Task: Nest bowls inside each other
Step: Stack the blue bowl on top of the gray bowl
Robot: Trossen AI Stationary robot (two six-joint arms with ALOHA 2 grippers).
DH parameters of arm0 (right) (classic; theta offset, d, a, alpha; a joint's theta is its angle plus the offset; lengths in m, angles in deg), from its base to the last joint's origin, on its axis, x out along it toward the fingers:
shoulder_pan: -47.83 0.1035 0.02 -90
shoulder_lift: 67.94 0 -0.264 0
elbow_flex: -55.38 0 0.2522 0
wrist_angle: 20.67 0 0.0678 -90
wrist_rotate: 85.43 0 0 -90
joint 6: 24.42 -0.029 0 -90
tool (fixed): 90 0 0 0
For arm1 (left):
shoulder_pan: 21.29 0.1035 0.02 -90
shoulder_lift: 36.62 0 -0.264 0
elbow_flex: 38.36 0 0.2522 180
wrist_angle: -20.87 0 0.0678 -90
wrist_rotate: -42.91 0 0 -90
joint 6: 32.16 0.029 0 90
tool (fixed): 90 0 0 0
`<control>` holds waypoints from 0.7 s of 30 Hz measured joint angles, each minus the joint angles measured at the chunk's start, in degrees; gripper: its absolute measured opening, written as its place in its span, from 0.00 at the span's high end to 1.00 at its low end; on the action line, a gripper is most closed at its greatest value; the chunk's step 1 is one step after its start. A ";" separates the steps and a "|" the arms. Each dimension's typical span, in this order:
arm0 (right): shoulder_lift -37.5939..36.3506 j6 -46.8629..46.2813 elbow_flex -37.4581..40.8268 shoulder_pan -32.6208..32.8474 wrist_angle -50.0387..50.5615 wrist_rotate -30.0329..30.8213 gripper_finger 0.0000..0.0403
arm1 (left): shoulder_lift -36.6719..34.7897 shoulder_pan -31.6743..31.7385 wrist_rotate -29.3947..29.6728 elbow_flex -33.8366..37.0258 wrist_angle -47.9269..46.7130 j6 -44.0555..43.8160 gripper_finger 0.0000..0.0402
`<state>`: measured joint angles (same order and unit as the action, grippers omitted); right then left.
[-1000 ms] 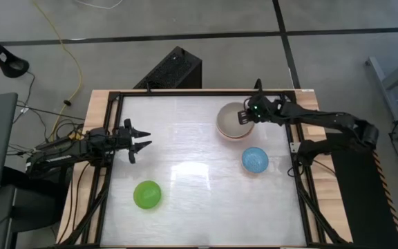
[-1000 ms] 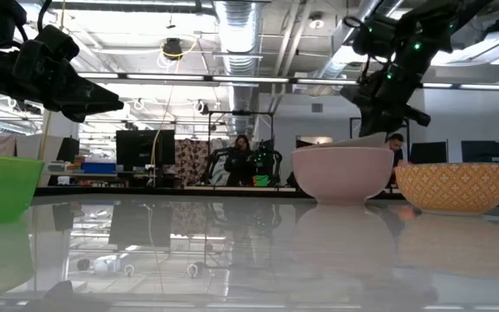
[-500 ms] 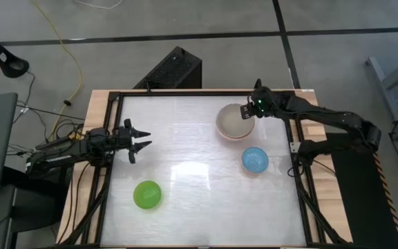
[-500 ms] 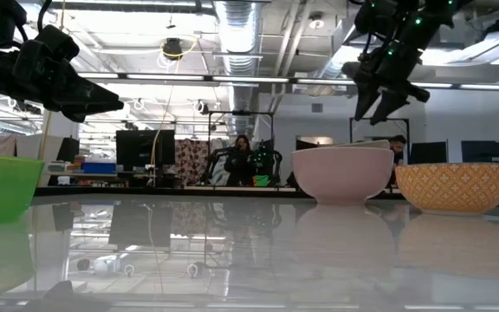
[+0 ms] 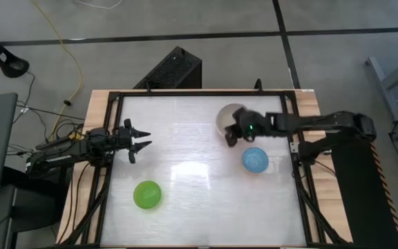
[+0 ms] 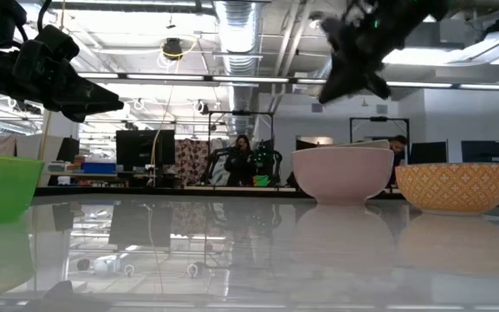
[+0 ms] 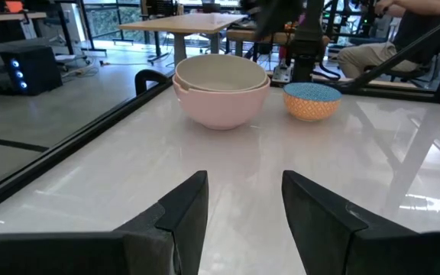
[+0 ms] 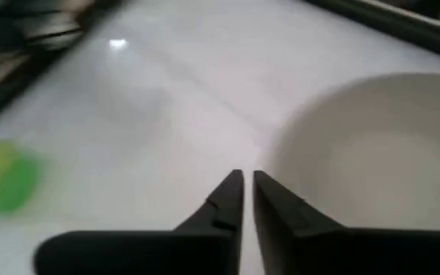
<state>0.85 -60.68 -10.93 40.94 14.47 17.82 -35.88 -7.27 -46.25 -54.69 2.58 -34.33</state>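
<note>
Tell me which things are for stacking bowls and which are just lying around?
For the job: cream bowl sitting inside pink bowl; blue bowl; green bowl.

Just around: yellow cable and black box on the floor.

Four bowls show on the table [image 5: 185,117]. Two sit nested as one stack near the far edge toward the right: a cream-white bowl [image 7: 220,70] inside a salmon-pink bowl [image 7: 221,103]. One blue bowl [image 5: 255,160] stands alone near the right edge. One green bowl [image 5: 147,194] stands alone toward the near left corner. Two robot arms reach over the table, one from each side.
</note>
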 joint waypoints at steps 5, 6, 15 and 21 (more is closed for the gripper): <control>-0.17 0.38 -0.01 9.55 -4.46 0.11 0.98 | -0.01 0.00 0.00 0.00 0.01 0.01 0.61; -0.17 -0.32 -0.01 11.29 -4.64 0.11 0.97 | 0.01 0.00 0.00 -0.01 0.00 0.01 0.61; -0.60 -13.22 -0.01 21.50 1.50 -1.41 0.91 | 0.01 0.00 0.00 0.00 0.01 0.01 0.61; -0.87 -25.58 -0.01 22.50 16.03 -1.35 0.90 | -0.01 0.00 0.00 0.00 0.01 -0.01 0.61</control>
<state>-0.02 -86.25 -10.93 63.43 30.51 16.47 -35.89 -7.27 -46.25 -54.69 2.59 -34.34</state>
